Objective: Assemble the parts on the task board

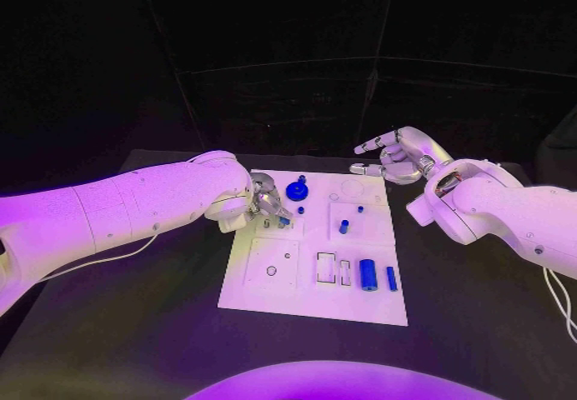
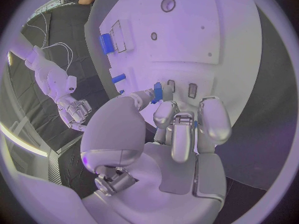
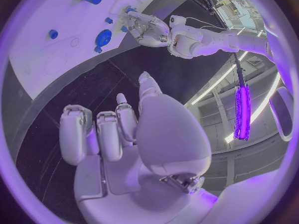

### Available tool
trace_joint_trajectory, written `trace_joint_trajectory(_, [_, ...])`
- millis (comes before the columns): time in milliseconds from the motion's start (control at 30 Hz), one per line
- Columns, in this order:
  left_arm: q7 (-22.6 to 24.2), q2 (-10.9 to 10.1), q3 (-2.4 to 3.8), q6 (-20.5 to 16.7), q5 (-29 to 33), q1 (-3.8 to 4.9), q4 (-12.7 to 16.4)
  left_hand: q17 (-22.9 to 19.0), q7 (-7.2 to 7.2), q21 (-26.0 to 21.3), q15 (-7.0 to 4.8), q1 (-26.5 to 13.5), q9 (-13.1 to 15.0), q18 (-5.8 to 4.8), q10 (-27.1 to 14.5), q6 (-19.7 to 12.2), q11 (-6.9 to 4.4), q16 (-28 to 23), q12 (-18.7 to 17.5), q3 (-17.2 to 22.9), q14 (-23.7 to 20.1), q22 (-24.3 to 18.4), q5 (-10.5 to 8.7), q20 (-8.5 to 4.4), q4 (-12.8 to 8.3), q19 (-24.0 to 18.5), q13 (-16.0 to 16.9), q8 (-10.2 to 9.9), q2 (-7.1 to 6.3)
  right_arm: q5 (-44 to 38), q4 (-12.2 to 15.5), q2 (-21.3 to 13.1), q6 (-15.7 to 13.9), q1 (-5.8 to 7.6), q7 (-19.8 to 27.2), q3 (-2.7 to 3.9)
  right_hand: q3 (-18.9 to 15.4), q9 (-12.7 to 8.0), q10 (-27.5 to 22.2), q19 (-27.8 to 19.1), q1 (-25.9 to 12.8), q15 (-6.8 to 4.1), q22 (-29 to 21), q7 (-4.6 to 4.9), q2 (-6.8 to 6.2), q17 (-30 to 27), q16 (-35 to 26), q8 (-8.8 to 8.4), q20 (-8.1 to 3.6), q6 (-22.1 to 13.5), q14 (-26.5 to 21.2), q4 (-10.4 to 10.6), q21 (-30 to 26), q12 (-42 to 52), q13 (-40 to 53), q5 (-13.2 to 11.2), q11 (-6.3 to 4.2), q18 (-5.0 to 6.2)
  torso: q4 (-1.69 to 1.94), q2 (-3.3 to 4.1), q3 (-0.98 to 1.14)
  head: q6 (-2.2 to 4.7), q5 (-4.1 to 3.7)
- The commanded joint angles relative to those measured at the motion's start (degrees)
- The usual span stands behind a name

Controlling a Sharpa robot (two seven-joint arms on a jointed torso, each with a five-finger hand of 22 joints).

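The white task board (image 1: 271, 292) lies mid-table. My left hand (image 1: 267, 204) hovers low over the board's far left part, beside two small slots (image 2: 192, 89). Its thumb and a finger pinch a small blue part (image 2: 157, 92). A round blue disc (image 1: 297, 192) stands just right of that hand. Small blue pegs (image 1: 344, 226) sit in the board's middle, and a thick blue cylinder (image 1: 368, 274) and a slim one (image 1: 391, 278) lie further towards me. My right hand (image 1: 397, 154) is raised off the board's far right corner, fingers apart and holding nothing.
The black table (image 1: 481, 300) surrounds the board, with bare room on both sides. A white cable (image 1: 555, 304) trails beside my right arm. A rectangular recess (image 1: 326, 267) and a small round hole (image 1: 271, 270) mark the board's near half.
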Motion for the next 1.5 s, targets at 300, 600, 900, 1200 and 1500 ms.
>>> trace_joint_trajectory(300, [5.0,-1.8,-0.04,-8.0,2.6,-0.03,1.4,15.1,-0.06,-0.2,0.19,-0.9,0.3,-0.58,0.3,0.0,0.23,0.4,-0.3,11.0,6.1,0.0,-0.20,0.29,-10.9,-0.1,-0.3,0.4,-0.74,1.3,-0.4,0.0,0.9,0.12,0.9,0.02,-0.4,0.1,-0.2,-0.4,-0.2,-0.20,0.2,0.03,0.52,8.7,0.0,0.14,-0.16,0.4,4.5,0.0,-0.3,0.2,0.1,0.3,-0.05,0.02,0.33,-0.08,0.16,-0.27,0.56])
trace_joint_trajectory(600, [4.3,-1.9,-0.45,-9.0,-4.6,-0.56,1.5,15.1,-0.09,-0.2,0.18,-0.9,0.3,-0.59,0.4,0.1,0.20,0.4,-0.3,11.2,6.1,0.0,-0.24,0.29,-11.4,0.0,-0.3,0.5,-1.02,1.3,-0.3,-0.1,0.9,0.12,0.8,0.02,-0.4,0.1,-0.3,-0.4,-0.2,-0.21,0.2,0.02,0.54,8.7,-0.1,0.17,-0.17,0.5,4.5,0.0,-0.3,0.1,0.0,0.3,-0.06,0.02,0.27,-0.01,0.11,-0.54,0.84])
trace_joint_trajectory(900, [2.6,-1.7,-1.00,-7.1,-8.4,-0.89,1.9,15.1,-0.10,-0.2,0.19,-0.9,0.4,-0.60,0.5,0.2,0.19,0.4,-0.2,11.3,6.1,0.1,-0.26,0.29,-11.5,0.0,-0.1,0.5,-1.14,1.3,-0.3,-0.2,0.9,0.12,0.9,0.02,-0.4,0.1,-0.3,-0.4,-0.2,-0.21,0.2,0.02,0.54,8.7,-0.1,0.17,-0.17,0.5,4.5,0.0,-0.3,0.1,0.0,0.3,-0.06,0.02,0.18,-0.01,0.11,-0.70,1.00])
trace_joint_trajectory(1200, [1.4,-1.5,-1.25,-5.7,-9.1,-1.13,2.0,15.1,-0.11,0.0,0.19,-0.9,0.4,-0.65,0.8,0.3,0.18,0.4,0.0,11.4,6.1,0.3,-0.27,0.29,-11.7,0.1,0.2,0.5,-1.19,2.3,-0.3,-0.1,1.0,0.11,1.0,0.02,-0.4,0.1,-0.3,-0.4,-0.3,-0.23,0.1,0.00,0.59,8.6,-0.1,0.19,-0.18,0.5,4.4,0.0,-0.4,0.0,-0.1,0.4,-0.07,0.05,0.14,0.02,0.14,-0.83,1.06])
trace_joint_trajectory(1500, [0.6,-1.5,-1.31,-4.3,-9.2,-1.20,2.1,15.1,-0.12,0.0,0.19,-1.0,0.4,-0.67,0.9,0.4,0.17,0.4,0.1,11.5,6.1,0.4,-0.24,0.29,-11.7,0.2,0.3,0.5,-1.19,2.7,-0.4,-0.1,1.2,0.11,1.0,0.02,-0.4,0.1,-0.4,-0.5,-0.3,-0.23,0.0,0.00,0.62,8.6,-0.1,0.19,-0.18,0.5,4.4,0.0,-0.4,0.0,-0.1,0.4,-0.08,0.06,0.14,0.03,0.09,-0.96,1.04])
